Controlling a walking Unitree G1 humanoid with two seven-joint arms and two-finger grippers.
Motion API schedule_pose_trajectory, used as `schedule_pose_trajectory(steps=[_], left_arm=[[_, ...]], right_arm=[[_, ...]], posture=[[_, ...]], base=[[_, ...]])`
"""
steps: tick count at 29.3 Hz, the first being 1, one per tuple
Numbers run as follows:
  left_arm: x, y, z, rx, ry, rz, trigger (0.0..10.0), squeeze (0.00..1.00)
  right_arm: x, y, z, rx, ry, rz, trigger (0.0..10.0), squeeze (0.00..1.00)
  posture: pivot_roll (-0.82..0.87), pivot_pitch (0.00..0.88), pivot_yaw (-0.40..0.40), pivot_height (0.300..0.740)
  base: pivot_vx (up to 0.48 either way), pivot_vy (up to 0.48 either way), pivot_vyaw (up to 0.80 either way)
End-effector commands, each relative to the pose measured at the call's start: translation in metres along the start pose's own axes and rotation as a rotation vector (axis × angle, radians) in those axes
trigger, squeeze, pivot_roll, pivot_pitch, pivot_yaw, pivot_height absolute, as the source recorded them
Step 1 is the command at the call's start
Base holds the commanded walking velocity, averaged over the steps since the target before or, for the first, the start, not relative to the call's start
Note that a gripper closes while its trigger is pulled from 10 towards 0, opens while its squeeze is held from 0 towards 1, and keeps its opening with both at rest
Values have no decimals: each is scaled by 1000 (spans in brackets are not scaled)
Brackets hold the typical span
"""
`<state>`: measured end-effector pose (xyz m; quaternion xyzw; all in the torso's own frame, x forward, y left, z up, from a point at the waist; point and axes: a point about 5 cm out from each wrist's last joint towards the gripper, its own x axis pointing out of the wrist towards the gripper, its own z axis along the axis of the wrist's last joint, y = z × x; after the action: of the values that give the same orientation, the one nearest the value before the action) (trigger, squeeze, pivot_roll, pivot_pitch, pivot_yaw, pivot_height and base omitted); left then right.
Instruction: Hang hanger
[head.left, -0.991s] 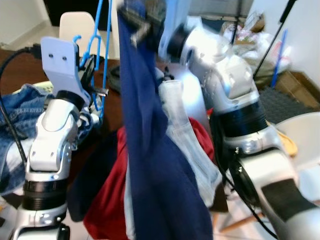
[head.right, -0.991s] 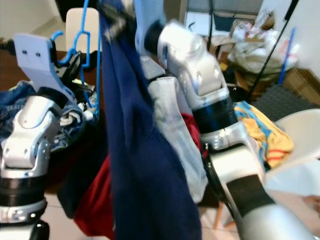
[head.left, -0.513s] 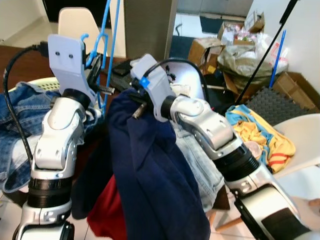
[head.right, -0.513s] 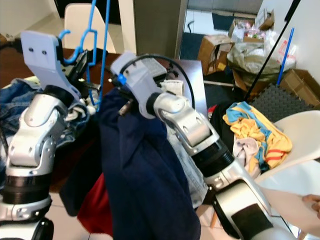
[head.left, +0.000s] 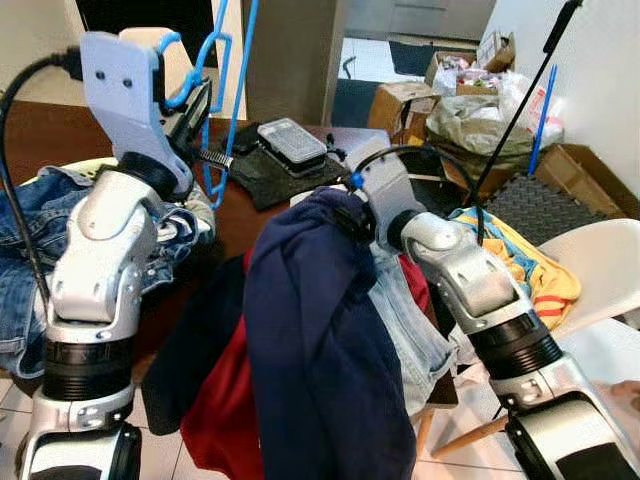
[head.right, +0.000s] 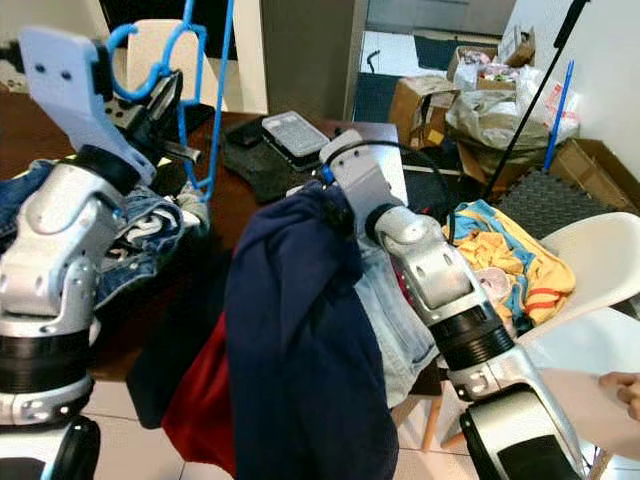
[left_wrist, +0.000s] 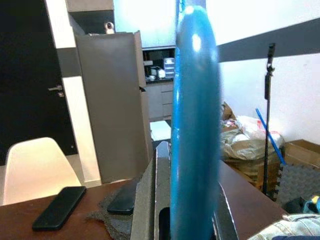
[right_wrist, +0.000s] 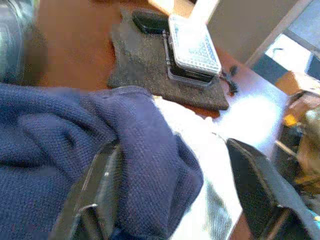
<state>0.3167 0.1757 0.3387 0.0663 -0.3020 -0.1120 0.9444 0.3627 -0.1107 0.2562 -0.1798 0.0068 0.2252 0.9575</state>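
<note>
Left gripper (head.left: 200, 110) is holding the blue hanger (head.left: 222, 90) at about 10 o'clock in the head views, fingers clamped beside the hook; the long wires are rising out of the upper frame edge. In the left wrist view the hanger (left_wrist: 194, 125) is running as a thick blue bar between the two fingers (left_wrist: 150, 200), which are pressing on it from both sides.

Right gripper (head.left: 350, 215) is sitting near centre, buried in the navy garment (head.left: 320, 340). In the right wrist view its fingers (right_wrist: 252, 175) are standing apart, with a fold of navy cloth (right_wrist: 140, 165) lying over one of them; not pinched shut on it. The garment is draping down from the gripper toward 6 o'clock, over a red cloth (head.left: 215, 400) and pale denim (head.left: 410, 320).

Wooden table (head.left: 40, 130) is lying behind. At 12 o'clock a dark mat (head.left: 265, 175) is carrying a clear-lidded box (head.left: 292, 140). Blue jeans (head.left: 25, 220) are piling up at 9 o'clock. White chair (head.left: 600, 260) is standing at 3 o'clock, with a yellow cloth (head.left: 520, 270) just beside it. Cardboard boxes (head.left: 405, 100) and bags (head.left: 480, 110) are sitting at 1 o'clock. A person's fingertips (head.right: 622, 385) are showing at 4 o'clock.
</note>
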Motion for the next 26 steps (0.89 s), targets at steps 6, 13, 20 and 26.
schedule_pose_trajectory(steps=[6,13,20,26], left_arm=[[14,12,31,14,-70,-232,10000,0],[13,11,43,-118,-42,-471,10000,0],[3,14,44,-151,103,-758,10000,0],[-11,25,29,-104,320,-908,10000,0]], right_arm=[[-37,-26,31,230,-292,121,10000,1000],[-63,-46,45,196,-409,187,10000,1000],[-131,-49,69,153,-602,587,10000,435],[-176,-45,85,56,-684,801,10000,0]], posture=[[99,139,-37,740],[111,143,-39,740],[118,148,-37,740],[121,153,-29,740]], base=[[0,0,0],[0,0,0],[0,0,0],[0,0,0]])
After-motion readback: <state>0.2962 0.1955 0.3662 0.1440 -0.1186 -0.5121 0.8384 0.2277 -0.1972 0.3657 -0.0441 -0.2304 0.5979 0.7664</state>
